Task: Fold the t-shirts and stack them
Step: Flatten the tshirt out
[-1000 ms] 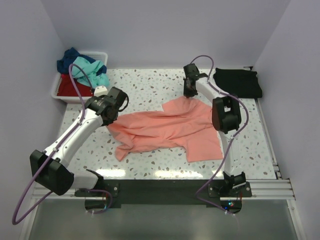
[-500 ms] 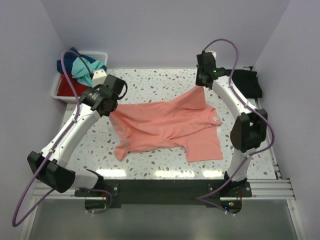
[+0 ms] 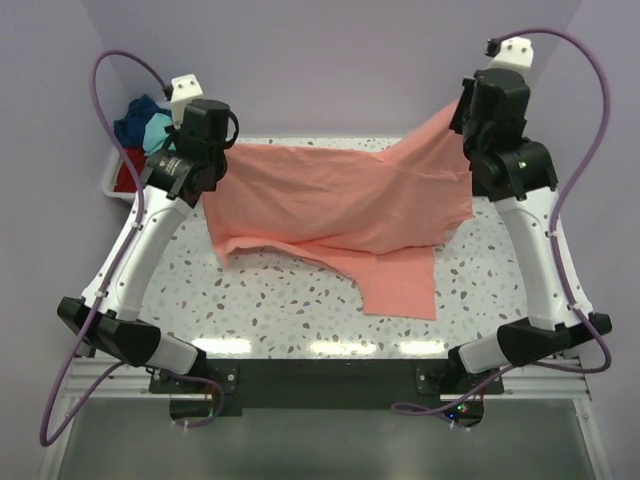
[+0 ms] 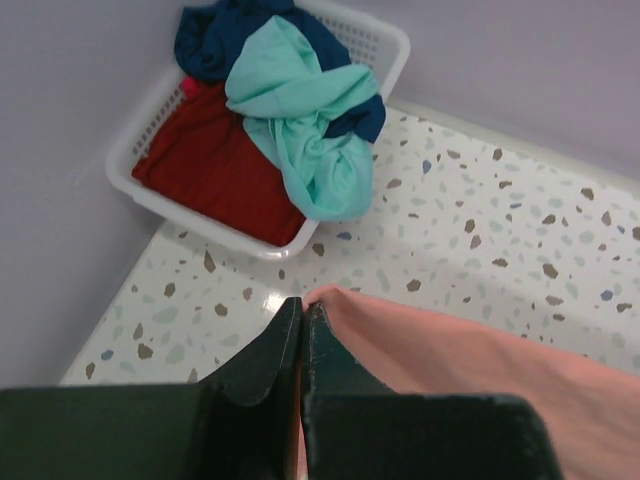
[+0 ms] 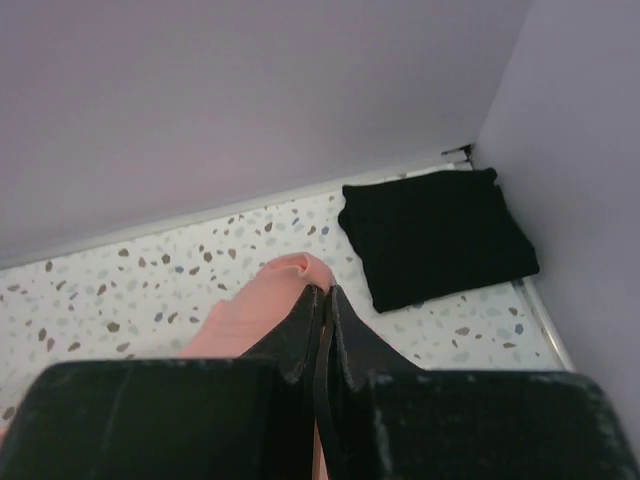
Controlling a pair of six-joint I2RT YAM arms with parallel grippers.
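**While both pincers hold the pink shirt aloft: spread it, then lay it flat**

Jaws pressed together on a bunched edge, the left gripper (image 4: 302, 315) grips the salmon-pink t-shirt (image 3: 340, 200) just beside the white bin (image 4: 395, 45). The right gripper (image 5: 322, 300) pinches another edge the same way, well apart from the bin.

The shirt hangs between them, its lower part draped on the table (image 3: 300, 310).

Judgement: draw the grips apart evenly to remove sag, then lower level, clear of the bin.

The black t-shirt (image 5: 435, 235) lies folded in the back corner across from the bin. The teal t-shirt (image 4: 310, 130), navy blue t-shirt (image 4: 225, 35) and red t-shirt (image 4: 205, 165) sit inside it.
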